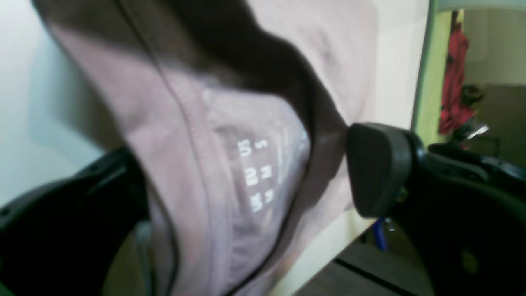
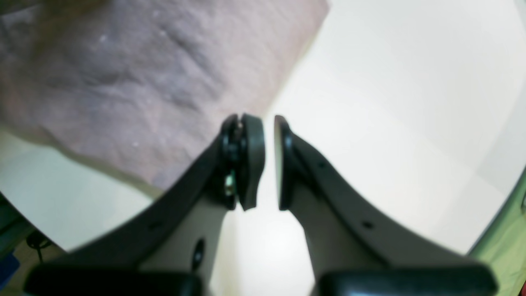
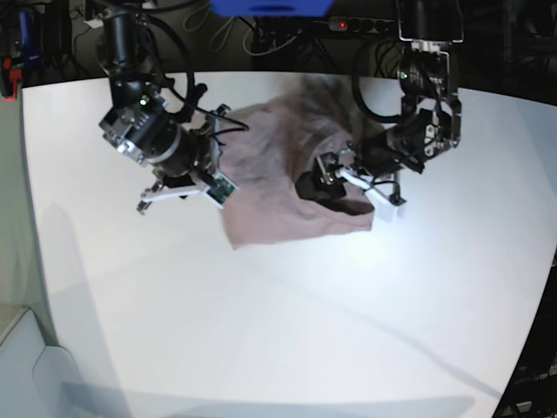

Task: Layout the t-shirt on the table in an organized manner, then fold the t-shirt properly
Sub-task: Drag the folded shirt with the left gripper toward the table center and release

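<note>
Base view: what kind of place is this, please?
Probably a robotics lab or test bench: two arms work over a bare white table, with cables and a power strip behind, and one t-shirt.

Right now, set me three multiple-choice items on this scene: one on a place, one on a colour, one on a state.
1. Where does the t-shirt lie?
A. in a heap on the table, between the arms
B. on the floor
C. over a chair

2. What colour is it?
A. green
B. dusty pink
C. white

3. How do the left gripper's jaws stand?
A. shut on nothing
B. wide apart, cloth between them
C. out of view

Answers: 1 A, the base view shows the heap; 2 B, pink in every view; 3 B, the left wrist view shows fabric between spread fingers.
</note>
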Robot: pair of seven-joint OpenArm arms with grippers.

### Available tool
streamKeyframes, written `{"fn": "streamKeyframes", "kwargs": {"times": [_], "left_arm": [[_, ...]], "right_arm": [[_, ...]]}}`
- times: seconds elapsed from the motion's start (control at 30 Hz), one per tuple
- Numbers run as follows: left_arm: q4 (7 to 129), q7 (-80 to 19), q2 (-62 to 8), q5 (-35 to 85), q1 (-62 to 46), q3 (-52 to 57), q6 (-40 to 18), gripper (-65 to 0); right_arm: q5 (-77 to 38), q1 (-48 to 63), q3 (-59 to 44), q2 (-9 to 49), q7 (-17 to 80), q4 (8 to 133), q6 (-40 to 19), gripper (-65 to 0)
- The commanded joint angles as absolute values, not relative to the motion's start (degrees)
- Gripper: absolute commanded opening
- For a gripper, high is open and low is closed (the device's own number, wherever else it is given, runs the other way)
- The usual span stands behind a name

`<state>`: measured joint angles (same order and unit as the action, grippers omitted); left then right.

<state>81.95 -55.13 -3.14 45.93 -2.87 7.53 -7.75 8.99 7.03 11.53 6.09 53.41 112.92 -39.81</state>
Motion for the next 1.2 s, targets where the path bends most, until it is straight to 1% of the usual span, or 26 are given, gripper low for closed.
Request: {"fn": "streamKeyframes", "kwargs": {"times": [0.0, 0.07, 0.1, 0.17, 0.23, 0.3, 0.33, 0.37, 0.53, 0.63, 0.7, 0.77, 0.93, 1.07, 1.17], "left_arm": [[80.75, -57.01, -2.86, 41.01, -3.21, 6.46, -6.37, -3.6], [80.40, -56.92, -2.68, 39.16, -2.86, 5.32, -6.37, -4.0], [80.31, -56.92, -2.68, 38.64, -2.33, 4.62, -6.37, -5.8], [79.69, -56.92, -2.68, 38.11, -2.07, 3.47, -6.37, -14.0], [78.64, -56.92, -2.77, 38.11, -1.36, 2.95, -6.37, -26.4], [76.70, -56.92, -3.03, 38.11, 0.04, 2.86, -6.37, -44.6], [75.38, -56.92, -3.21, 38.11, 0.66, 2.24, -6.46, -51.4], [74.24, -56.92, -3.38, 38.11, 1.71, 1.45, -6.46, -54.3], [71.25, -57.01, -5.93, 38.11, 5.14, -3.21, -6.46, -55.5], [70.99, -57.01, -7.43, 37.85, 7.25, -6.55, -6.46, -55.9], [70.99, -57.01, -8.66, 35.65, 9.36, -10.15, -6.46, -59.9], [70.99, -57.01, -9.80, 32.13, 11.74, -14.90, -6.46, -65.0], [70.99, -56.92, -11.03, 19.74, 18.95, -30.11, -6.46, -64.7], [70.99, -56.40, -10.68, 12.18, 23.96, -41.10, -6.46, -64.7], [70.99, -51.74, -9.54, 8.04, 27.74, -49.54, -6.46, -64.7]], "right_arm": [[8.75, 6.29, 11.47, 6.37, 52.44, 113.80, -40.00, -58.5], [8.75, 6.29, 11.38, 6.37, 52.44, 113.80, -40.00, -58.5], [8.75, 6.29, 11.38, 6.37, 52.44, 113.80, -40.00, -58.5], [8.75, 6.29, 11.38, 6.37, 52.44, 113.80, -40.00, -58.5], [8.75, 6.29, 11.38, 6.37, 52.44, 113.80, -40.00, -58.6], [8.75, 6.29, 11.30, 6.46, 52.44, 113.80, -40.00, -58.6], [8.84, 6.29, 11.21, 6.46, 52.44, 113.80, -40.00, -58.6], [8.84, 6.29, 10.42, 6.46, 52.44, 113.89, -40.00, -58.7], [8.84, 6.29, 3.38, 6.29, 52.35, 113.89, -40.00, -58.7], [8.84, 6.29, -3.21, 6.29, 52.35, 113.98, -40.00, -58.7], [8.75, 6.02, -6.81, 6.20, 52.35, 114.15, -40.00, -58.7], [8.75, 5.67, -10.24, 6.20, 52.35, 114.15, -40.00, -58.7], [8.75, 5.67, -18.59, 6.02, 52.35, 114.15, -40.00, -58.7], [8.75, 6.02, -22.90, 6.02, 52.35, 114.15, -40.00, -58.7], [8.75, 6.20, -26.33, 6.02, 52.70, 114.15, -40.00, -58.7]]}}
